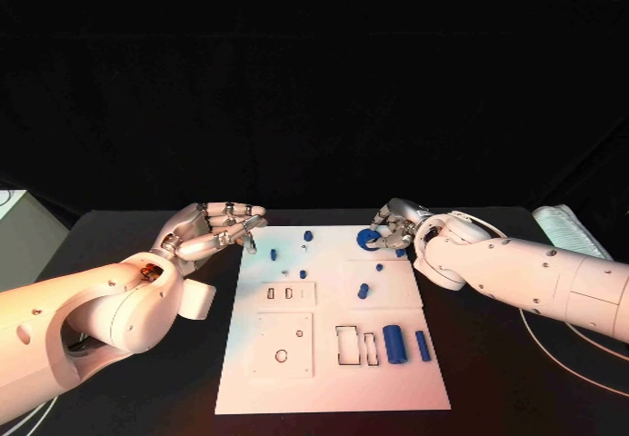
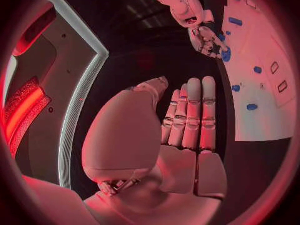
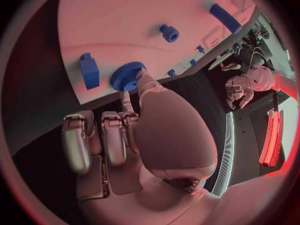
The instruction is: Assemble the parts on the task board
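Early days: right hand fingers pinch the gear at the board's far edge; left hand curled, holding nothing; several parts still loose.

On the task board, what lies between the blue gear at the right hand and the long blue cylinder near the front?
In the head view, between the blue gear and the long blue cylinder lie two small blue pieces on the white task board.
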